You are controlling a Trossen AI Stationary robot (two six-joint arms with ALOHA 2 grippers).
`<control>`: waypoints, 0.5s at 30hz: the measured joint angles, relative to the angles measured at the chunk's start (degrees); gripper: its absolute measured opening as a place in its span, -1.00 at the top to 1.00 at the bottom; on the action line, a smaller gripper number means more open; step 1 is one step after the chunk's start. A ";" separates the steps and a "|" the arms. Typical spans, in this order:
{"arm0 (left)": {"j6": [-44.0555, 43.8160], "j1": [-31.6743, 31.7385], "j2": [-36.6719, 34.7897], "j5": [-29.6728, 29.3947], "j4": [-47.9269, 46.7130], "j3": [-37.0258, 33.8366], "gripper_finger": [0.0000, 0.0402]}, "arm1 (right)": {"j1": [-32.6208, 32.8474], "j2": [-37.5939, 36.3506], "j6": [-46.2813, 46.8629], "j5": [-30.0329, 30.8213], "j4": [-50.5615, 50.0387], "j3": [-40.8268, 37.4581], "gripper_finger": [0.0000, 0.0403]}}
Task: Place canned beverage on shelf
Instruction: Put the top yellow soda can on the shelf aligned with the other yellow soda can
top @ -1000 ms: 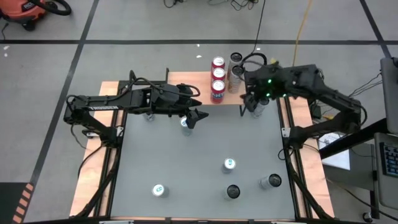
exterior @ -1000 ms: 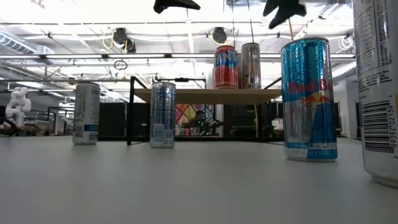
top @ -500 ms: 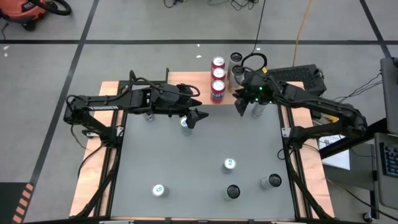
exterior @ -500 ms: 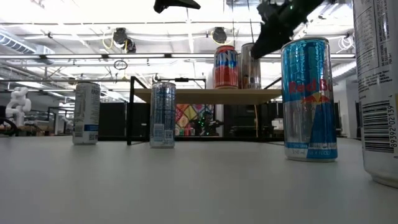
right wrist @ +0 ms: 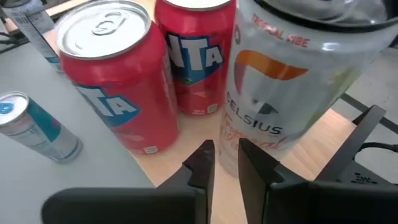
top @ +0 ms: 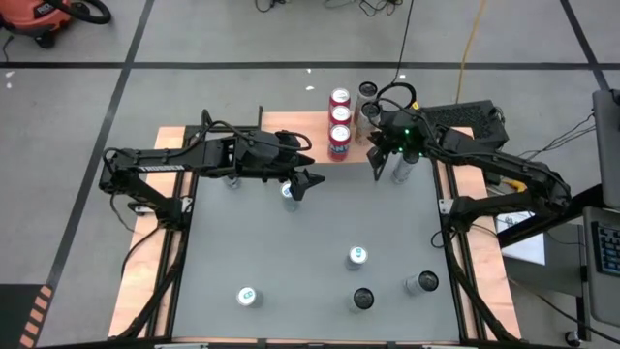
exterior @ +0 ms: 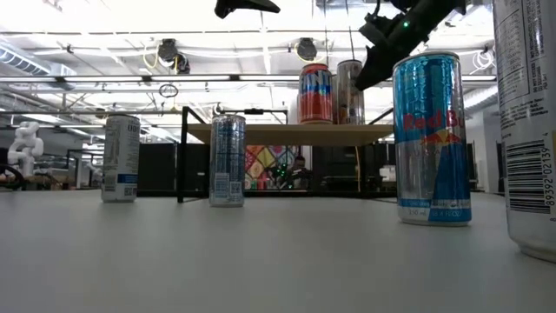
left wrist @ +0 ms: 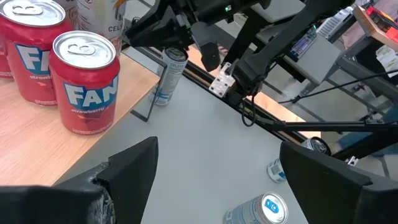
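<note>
The shelf [top: 308, 133] stands at the table's far edge with red Fanta cans [top: 339, 116] in a row and silver Celsius cans [top: 366, 114] beside them. My right gripper [top: 372, 148] hangs over the shelf's near right corner. It is shut, and its tips [right wrist: 227, 158] point at the near Celsius can [right wrist: 283, 93], with two Fanta cans [right wrist: 118, 81] beside it. My left gripper [top: 308, 182] is open and hangs still over a slim can [top: 289, 192] that stands on the table. In the left wrist view that gripper [left wrist: 224, 180] holds nothing. My right gripper points slanting down from the table's right side at the lower wall of the Celsius can [right wrist: 249, 134], with nothing between its fingers. Whether the fingertips [right wrist: 205, 155] touch the can, I cannot tell. The can stands upright on the shelf.
Several more cans stand on the grey table: one under the left arm [top: 232, 180], one by the right arm [top: 400, 171], and others nearer the front [top: 357, 256] [top: 249, 297] [top: 362, 300] [top: 421, 282]. In the low view a Red Bull can [exterior: 432, 139] stands in front.
My right gripper has come down and gone toward the table's left and far edge, from beside the slim can to the shelf's near right corner, and has tipped its fingers toward the Celsius can. The cans have kept their places.
</note>
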 joint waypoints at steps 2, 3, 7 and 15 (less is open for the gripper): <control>0.02 0.00 0.00 0.00 -0.01 0.00 -0.69 | -0.48 0.23 -0.53 -0.02 -0.04 0.00 0.85; 0.02 0.00 0.00 0.00 -0.01 0.00 -0.69 | -0.62 0.43 -0.80 -0.02 0.06 0.00 0.86; 0.02 0.00 0.00 0.00 -0.03 0.00 -0.69 | -1.05 1.39 -0.85 -0.15 0.58 0.00 0.90; 0.06 0.00 0.00 0.02 -0.04 0.00 -0.69 | -1.10 2.58 -0.81 -0.19 2.25 0.00 0.91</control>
